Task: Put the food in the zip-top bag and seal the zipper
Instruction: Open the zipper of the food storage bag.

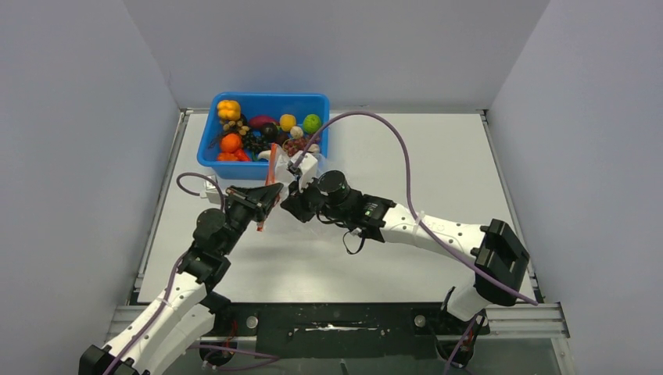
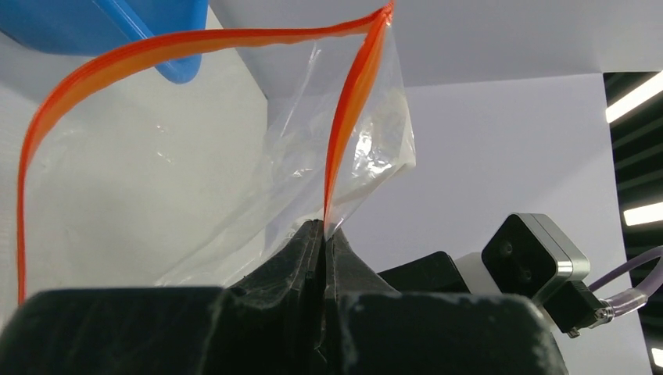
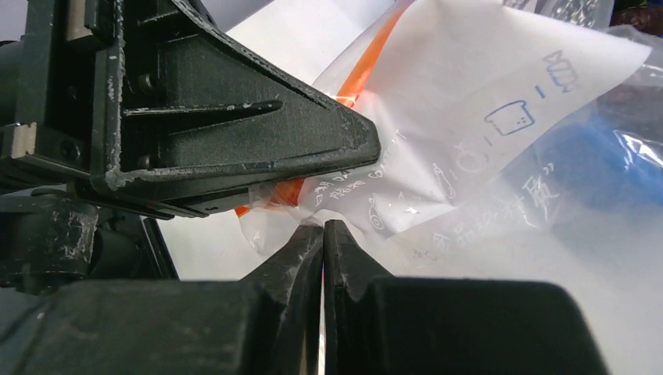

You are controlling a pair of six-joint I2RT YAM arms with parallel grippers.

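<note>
The zip-top bag hangs between my two grippers just in front of the blue bin. In the left wrist view the clear bag is open, and its red-orange zipper forms a wide loop. My left gripper is shut on the zipper strip; it also shows in the top view. My right gripper is shut on the bag's printed plastic beside the zipper; it also shows in the top view. The food lies in the bin: a yellow pepper, an orange piece, a green ball.
The blue bin stands at the back left of the white table, close behind the bag. Its corner shows in the left wrist view. A purple cable arcs over the right arm. Grey walls close in the table on three sides.
</note>
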